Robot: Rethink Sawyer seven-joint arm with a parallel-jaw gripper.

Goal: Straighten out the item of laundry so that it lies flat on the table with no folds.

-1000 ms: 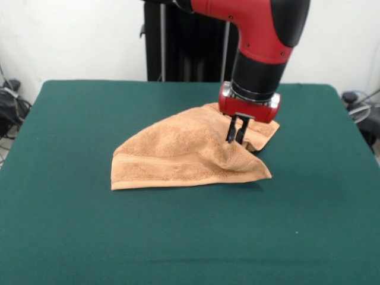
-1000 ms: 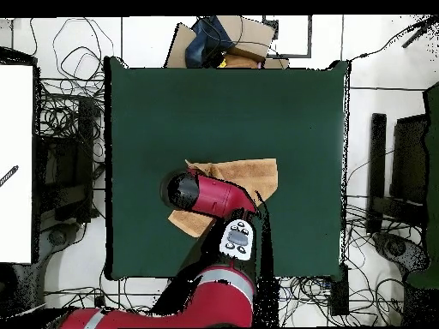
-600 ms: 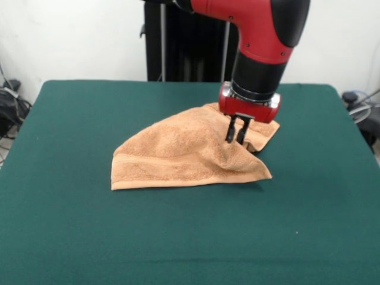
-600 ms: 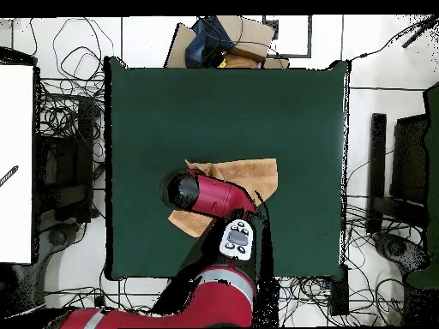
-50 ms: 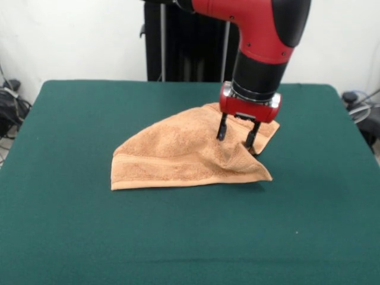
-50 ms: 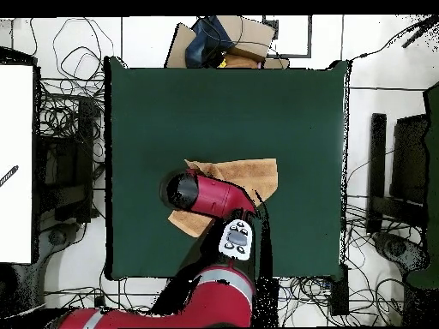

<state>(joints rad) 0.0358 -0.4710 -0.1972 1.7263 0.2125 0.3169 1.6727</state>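
Gripper (image 5: pixel 236 136): held vertical over the towel's right part, jaws spread wide, nothing gripped.
Towel (image 5: pixel 178 155): orange-tan terry, folded, rumpled.
Table (image 5: pixel 89 237): green felt.

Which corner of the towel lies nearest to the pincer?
The far right corner of the towel, just behind the open pincer; the other corners lie farther away.

Red arm (image 6: pixel 214 197) overlaps tan towel (image 6: pixel 253 176) near centre of green table (image 6: pixel 171 103); towel folded.
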